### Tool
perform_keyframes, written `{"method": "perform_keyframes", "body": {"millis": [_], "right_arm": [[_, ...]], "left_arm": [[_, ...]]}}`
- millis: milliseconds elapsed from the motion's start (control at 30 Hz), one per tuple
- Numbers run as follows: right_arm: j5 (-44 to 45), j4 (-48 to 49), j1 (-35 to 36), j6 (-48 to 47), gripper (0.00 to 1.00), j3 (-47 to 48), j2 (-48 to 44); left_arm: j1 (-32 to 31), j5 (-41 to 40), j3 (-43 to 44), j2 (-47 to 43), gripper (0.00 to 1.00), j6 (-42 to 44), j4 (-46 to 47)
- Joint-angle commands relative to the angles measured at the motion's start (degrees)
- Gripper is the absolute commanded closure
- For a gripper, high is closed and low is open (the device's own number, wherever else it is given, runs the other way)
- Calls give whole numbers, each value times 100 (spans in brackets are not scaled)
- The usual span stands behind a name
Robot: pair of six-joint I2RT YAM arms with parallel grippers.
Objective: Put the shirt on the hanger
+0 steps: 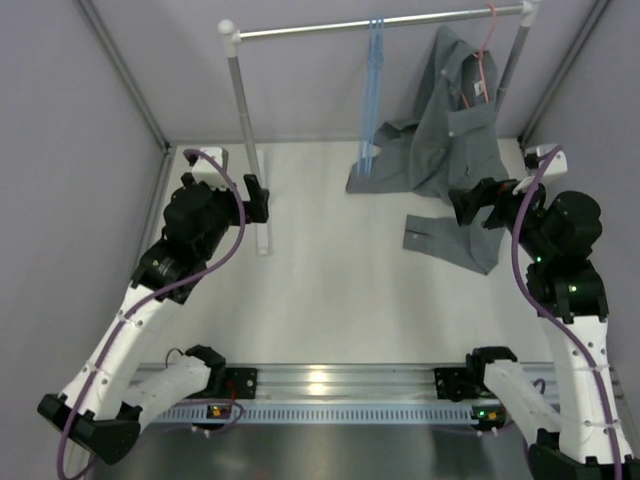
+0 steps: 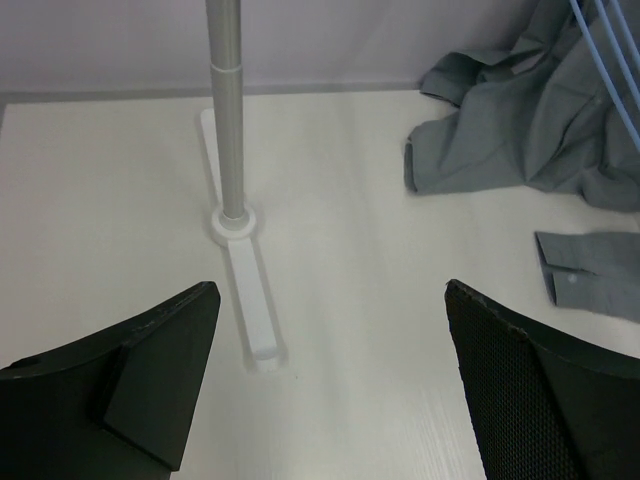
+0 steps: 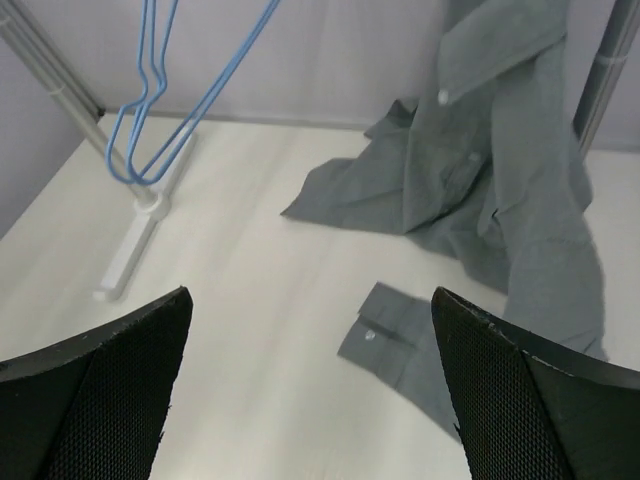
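Note:
The grey shirt (image 1: 455, 130) hangs at the right end of the rail from the pink hanger (image 1: 487, 40). Only the hanger's hook and a bit of wire by the collar show. The shirt's lower part and one sleeve spill onto the table, and a cuff (image 3: 390, 340) lies flat. My right gripper (image 1: 466, 207) hovers open well above that sleeve, its jaws (image 3: 312, 300) wide with nothing between them. My left gripper (image 1: 257, 200) stands open and empty by the rack's left post, far from the shirt (image 2: 520, 120), with its jaws (image 2: 330, 305) over bare table.
A clothes rack spans the back: a grey rail (image 1: 380, 25), a left post (image 2: 228, 110) on a white foot (image 2: 250, 300), and a right post (image 3: 600, 80). Light blue hangers (image 1: 375, 90) hang mid-rail beside the shirt. Grey walls close in the table on three sides.

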Motion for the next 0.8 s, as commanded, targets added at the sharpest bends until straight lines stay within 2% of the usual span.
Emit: {"method": "perform_keyframes", "body": {"millis": [0, 167, 767], "right_arm": [[-408, 522, 58, 431, 1, -444, -373], [-577, 618, 66, 563, 0, -946, -259], [-533, 390, 66, 185, 0, -770, -30]], "left_arm": [[14, 683, -286, -481, 2, -284, 75], [14, 1265, -375, -587, 2, -293, 67], [14, 940, -472, -526, 2, -91, 66]]}}
